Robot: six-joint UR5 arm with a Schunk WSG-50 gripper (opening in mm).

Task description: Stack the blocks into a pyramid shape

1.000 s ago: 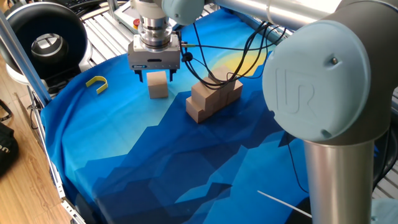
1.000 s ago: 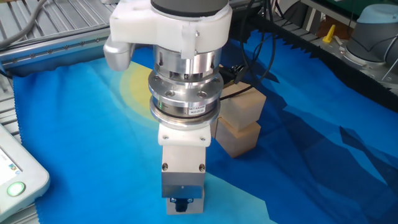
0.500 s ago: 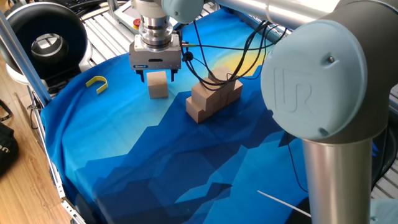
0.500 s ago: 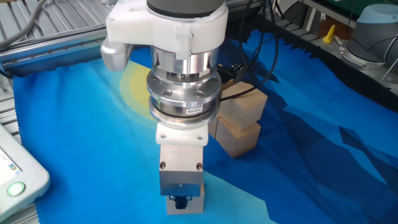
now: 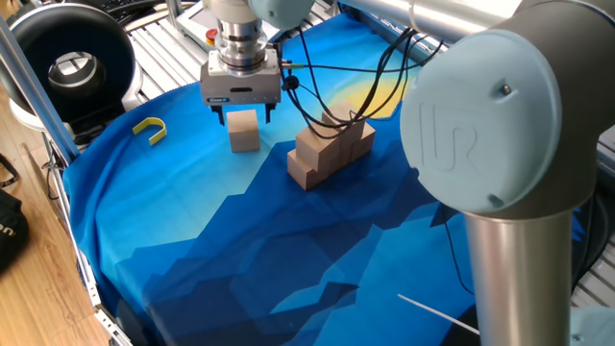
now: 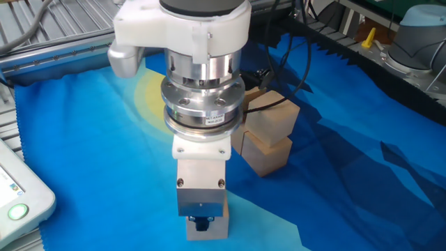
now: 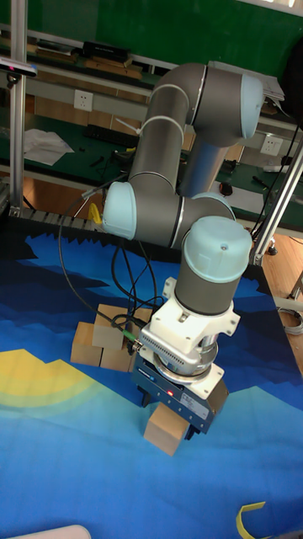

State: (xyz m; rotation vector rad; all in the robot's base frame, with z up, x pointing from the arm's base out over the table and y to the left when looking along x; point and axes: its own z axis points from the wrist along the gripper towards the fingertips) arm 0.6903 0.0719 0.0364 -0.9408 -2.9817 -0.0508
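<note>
Blocks in the partly built stack [image 5: 330, 151] sit on the blue cloth [image 5: 240, 250] near its middle, with at least one cube resting on the lower row; the full count is not visible. Your main risk is carrying the single block [image 5: 244, 130] across and clipping that stack, which would knock the upper cube off; a tilted release on the soft, creased cloth would do the same. That lone block stands apart from the stack, directly beneath the gripper [image 5: 241, 111]. Its fingers straddle the top of the cube, set clearly wider than the cube. They do not press on it.
</note>
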